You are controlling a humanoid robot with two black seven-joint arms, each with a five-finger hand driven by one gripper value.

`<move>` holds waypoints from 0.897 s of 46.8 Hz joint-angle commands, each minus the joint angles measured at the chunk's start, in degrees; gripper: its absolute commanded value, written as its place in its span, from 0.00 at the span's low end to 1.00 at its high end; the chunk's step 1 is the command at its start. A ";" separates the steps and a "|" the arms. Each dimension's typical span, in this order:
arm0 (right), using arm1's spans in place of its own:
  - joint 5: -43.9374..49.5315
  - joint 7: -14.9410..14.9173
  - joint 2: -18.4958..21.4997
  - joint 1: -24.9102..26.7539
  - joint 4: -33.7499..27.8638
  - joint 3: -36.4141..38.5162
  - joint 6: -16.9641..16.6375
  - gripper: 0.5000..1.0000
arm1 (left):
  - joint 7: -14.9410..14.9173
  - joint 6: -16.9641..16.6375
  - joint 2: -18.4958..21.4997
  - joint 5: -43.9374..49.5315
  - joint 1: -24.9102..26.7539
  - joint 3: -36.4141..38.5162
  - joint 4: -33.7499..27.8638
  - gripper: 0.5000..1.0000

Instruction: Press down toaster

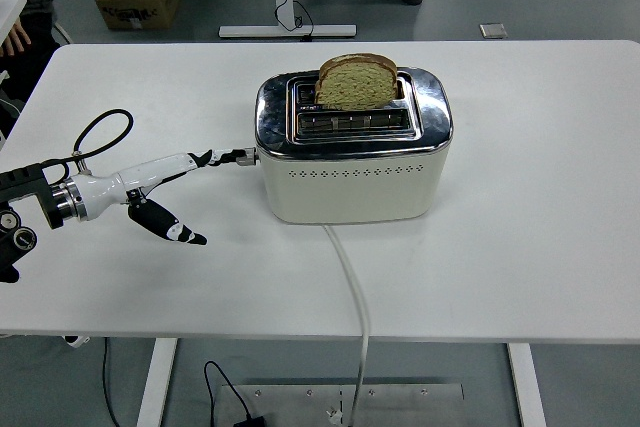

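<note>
desk [560,197]: bare to the right of and behind the toaster [350,172] | left side: left hand [175,182] reaches across to the toaster's lever [243,155], blocking that side | front: cord [350,277] runs from the toaster to the near edge | top: bread slice [357,82] stands in the rear slot, front slot free

One cream-and-chrome toaster [352,155] with two slots, one slice of bread [357,83] in the far slot, one white cord [352,292], one robot hand [150,187], one table [540,197].
</note>
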State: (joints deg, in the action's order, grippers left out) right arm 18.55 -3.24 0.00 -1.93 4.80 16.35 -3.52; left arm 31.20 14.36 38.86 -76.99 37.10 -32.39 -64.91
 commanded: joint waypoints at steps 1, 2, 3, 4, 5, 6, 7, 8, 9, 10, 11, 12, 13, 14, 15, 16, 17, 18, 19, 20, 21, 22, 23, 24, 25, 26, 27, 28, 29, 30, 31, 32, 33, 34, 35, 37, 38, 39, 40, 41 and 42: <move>0.00 -0.01 0.00 0.00 0.03 0.00 0.00 1.00 | 0.00 -0.04 -0.02 0.08 -0.01 0.13 0.05 1.00; 0.00 -0.01 0.00 0.00 0.04 0.00 0.00 1.00 | 0.00 -0.04 -0.10 0.08 -0.10 0.13 0.05 1.00; 0.00 -0.01 0.00 0.00 0.04 0.00 0.00 1.00 | 0.00 -0.04 -0.10 0.08 -0.10 0.13 0.05 1.00; 0.00 -0.01 0.00 0.00 0.04 0.00 0.00 1.00 | 0.00 -0.04 -0.10 0.08 -0.10 0.13 0.05 1.00; 0.00 -0.01 0.00 0.00 0.04 0.00 0.00 1.00 | 0.00 -0.04 -0.10 0.08 -0.10 0.13 0.14 1.00; 0.00 -0.01 0.00 0.00 0.04 0.00 0.00 1.00 | 0.00 -0.04 -0.10 0.08 -0.10 0.13 0.14 1.00; 0.00 -0.01 0.00 0.00 0.04 0.00 0.00 1.00 | 0.00 -0.04 -0.10 0.08 -0.10 0.13 0.14 1.00; 0.00 0.08 0.00 0.00 -0.05 0.00 0.00 1.00 | 0.00 -0.04 -0.10 0.08 -0.10 0.13 0.14 1.00; 0.00 -0.01 0.00 0.00 0.03 0.00 0.00 1.00 | 0.00 -0.04 -0.10 0.17 -0.10 0.13 0.14 1.00; 0.00 -0.01 0.00 0.00 0.04 0.00 0.00 1.00 | 0.00 -0.04 -0.19 0.17 -0.10 0.13 0.22 1.00; 0.00 0.08 0.00 0.00 0.04 0.00 0.00 1.00 | 0.00 -0.04 -0.19 0.17 -0.10 0.13 0.40 1.00; 0.00 0.08 0.00 0.00 -0.05 0.00 0.00 1.00 | 0.00 -0.04 -0.19 0.17 -0.18 0.13 0.49 1.00; 0.00 -0.01 0.00 0.00 0.03 0.00 0.00 1.00 | 0.00 -0.04 -0.28 0.17 -0.18 0.13 0.75 1.00; 0.00 -0.01 0.00 0.00 0.04 0.00 0.00 1.00 | 0.00 -0.04 -0.45 0.17 -0.18 0.13 0.75 1.00; 0.00 -0.01 0.00 0.00 -0.05 0.00 0.00 1.00 | 0.00 -0.04 -0.72 0.17 -0.18 0.13 0.93 1.00; 0.00 -0.01 0.00 0.00 0.03 0.00 0.00 1.00 | 0.00 -0.04 -0.98 0.17 -0.18 0.13 1.10 1.00; 0.00 -0.01 0.00 0.00 0.04 0.00 0.00 1.00 | 0.00 -0.04 -1.07 0.17 -0.10 0.13 1.19 1.00; 0.00 -0.01 0.00 0.00 0.04 0.00 0.00 1.00 | 0.00 -0.04 -1.16 0.17 -0.10 0.22 1.28 1.00; 0.00 0.08 0.00 0.00 0.04 0.00 0.00 1.00 | 0.00 -0.04 -1.25 0.17 -0.10 0.22 1.45 1.00; 0.00 -0.01 0.00 0.00 0.04 0.00 0.00 1.00 | 0.00 -0.04 -1.25 0.17 -0.10 0.30 1.54 1.00; 0.00 0.08 0.00 0.00 0.04 0.00 0.00 1.00 | -0.08 -0.04 -1.42 0.17 -0.10 0.31 1.63 1.00; 0.00 -0.01 0.00 0.00 0.04 0.00 0.00 1.00 | 0.00 -0.04 -1.60 0.17 -0.10 0.39 1.81 1.00; 0.00 -0.01 0.00 0.00 0.04 0.00 0.00 1.00 | -0.08 -0.04 -1.86 0.17 -0.10 0.48 1.98 1.00; 0.00 0.08 0.00 0.00 0.04 0.00 0.00 1.00 | 0.00 -0.04 -2.12 0.17 -0.10 0.57 2.16 1.00; 0.00 -0.01 0.00 0.00 0.04 0.00 0.00 1.00 | 0.00 -0.04 -2.39 0.17 -0.10 0.57 2.42 1.00; 0.00 -0.01 0.00 0.00 0.04 0.00 0.00 1.00 | 0.00 -0.04 -2.48 0.17 -0.10 0.66 2.68 1.00; 0.00 -0.01 0.00 0.00 -0.05 0.00 0.00 1.00 | -0.08 -0.04 -2.56 0.17 -0.10 0.74 2.86 1.00; 0.00 -0.01 0.00 0.00 0.03 0.00 0.00 1.00 | -0.08 -0.04 -2.65 0.17 -0.10 0.83 3.04 1.00; 0.00 0.08 0.00 0.00 0.04 0.00 0.00 1.00 | 0.00 -0.04 -2.74 0.17 -0.10 0.83 3.13 1.00; 0.00 -0.01 0.00 0.00 0.04 0.00 0.00 1.00 | -0.08 -0.04 -2.74 0.17 -0.10 0.92 3.21 1.00; 0.00 -0.01 0.00 0.00 0.04 0.00 0.00 1.00 | -0.08 -0.04 -2.92 0.17 -0.10 1.01 3.21 1.00; 0.00 -0.01 0.00 0.00 -0.05 0.00 0.00 1.00 | 0.00 -0.04 -3.09 0.26 -0.10 1.10 3.21 1.00; 0.00 -0.01 0.00 0.00 0.03 0.00 0.00 1.00 | -0.08 -0.04 -3.27 0.17 -0.10 1.18 3.21 1.00; 0.00 -0.01 0.00 0.00 0.04 0.00 0.00 1.00 | 0.00 -0.04 -3.27 0.26 -0.10 1.18 3.21 1.00; 0.00 0.08 0.00 0.00 0.04 0.00 0.00 1.00 | -0.08 -0.04 -3.27 0.26 -0.10 1.18 3.30 1.00; 0.00 -0.01 0.00 0.00 0.04 0.00 0.00 1.00 | 0.00 -0.04 -3.36 0.26 -0.10 1.27 3.48 1.00; 0.00 -0.01 0.00 0.00 0.04 0.00 0.00 1.00 | 0.00 -0.04 -3.36 0.26 -0.10 1.27 3.65 1.00; 0.00 -0.01 0.00 0.00 -0.05 0.00 0.00 1.00 | 0.00 -0.04 -3.36 0.26 -0.10 1.27 3.83 1.00; 0.00 0.08 0.00 0.00 0.03 0.00 0.00 1.00 | -0.08 -0.04 -3.44 0.26 -0.10 1.27 4.09 1.00; 0.00 -0.01 0.00 0.00 0.04 0.00 0.00 1.00 | 0.00 -0.04 -3.44 0.26 -0.18 1.27 4.18 1.00; 0.00 -0.01 0.00 0.00 0.04 0.00 0.00 1.00 | 0.00 -0.04 -3.53 0.26 -0.18 1.27 4.35 1.00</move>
State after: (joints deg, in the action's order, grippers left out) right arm 18.54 -3.24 0.00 -1.94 4.82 16.35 -3.52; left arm 31.18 14.35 35.45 -76.73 37.01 -31.11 -60.99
